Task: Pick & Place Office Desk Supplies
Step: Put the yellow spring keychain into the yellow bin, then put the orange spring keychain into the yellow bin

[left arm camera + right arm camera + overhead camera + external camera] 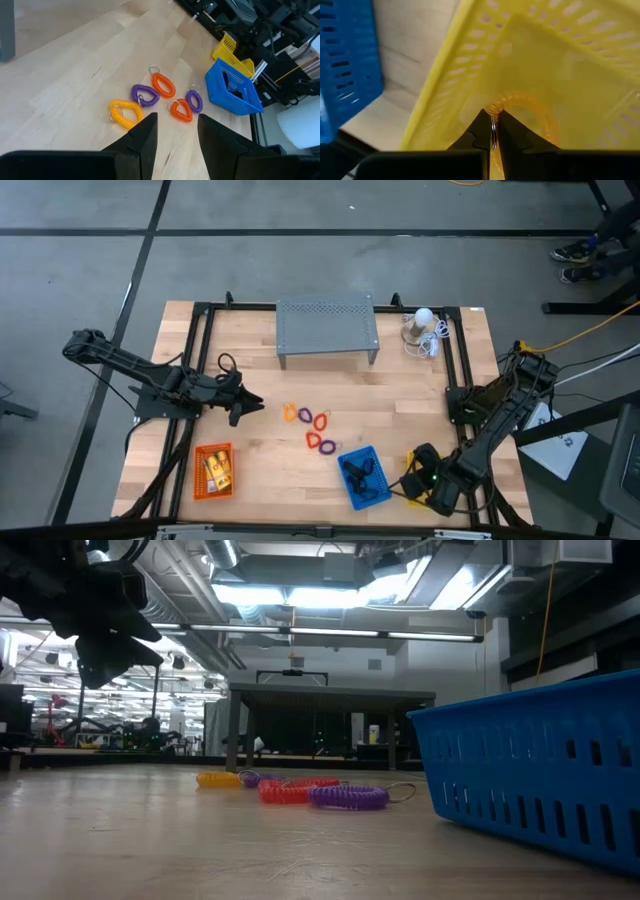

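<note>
Wood planks make up your table (pixel 400 410), with a grey perforated shelf (pixel 327 330) at its far edge. Your coil loops (pixel 308 428) lie mid-table in a loose string running from far-left to near-right, toward the blue basket (pixel 363 477). Each is a flat oval; in the left wrist view their long axes tilt different ways. Count five there: one yellow-orange (pixel 125 113), two purple (pixel 144 95), two orange (pixel 163 84).

Your left gripper (pixel 172 137) hovers left of the loops with its fingers parted and nothing between them.

Your right gripper (pixel 492 131) is at the near right, down inside the yellow basket (pixel 570 65), fingers pinched together on the metal ring (pixel 493 134) of a sixth loop (pixel 530 107), orange, which curves away along the basket floor.

You also have an orange basket (pixel 213 471) at the near left holding yellow-orange packets (pixel 218 470); black clips (pixel 362 475) sit in the blue one. Their counts cannot be told.
</note>
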